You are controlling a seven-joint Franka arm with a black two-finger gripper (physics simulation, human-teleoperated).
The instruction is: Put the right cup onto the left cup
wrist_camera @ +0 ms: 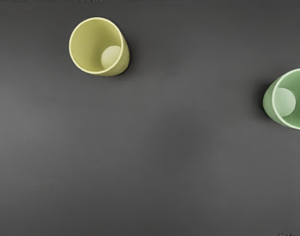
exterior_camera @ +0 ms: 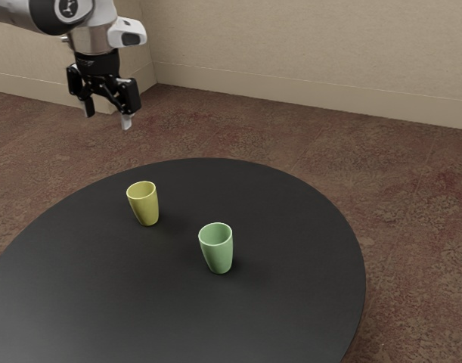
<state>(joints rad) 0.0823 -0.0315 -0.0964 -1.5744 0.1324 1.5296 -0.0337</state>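
High above the table's far-left part in the exterior view, my gripper (exterior_camera: 107,119) hangs open with a gap between its two fingertips and nothing in it. Below it, a yellow cup (exterior_camera: 145,206) stands upright on the table, mouth up. A green cup (exterior_camera: 218,251) also stands upright, apart from the yellow one, toward the exterior view's right and nearer its camera. From above, the wrist view looks into the yellow cup (wrist_camera: 98,46) and the green cup (wrist_camera: 287,101), which is partly cut off by the picture's edge. Both cups' insides look empty.
The round black table (exterior_camera: 125,302) carries both cups, with bare surface between and around them. Its curved edge drops to a brown carpet (exterior_camera: 412,197). A beige wall (exterior_camera: 306,53) stands behind.
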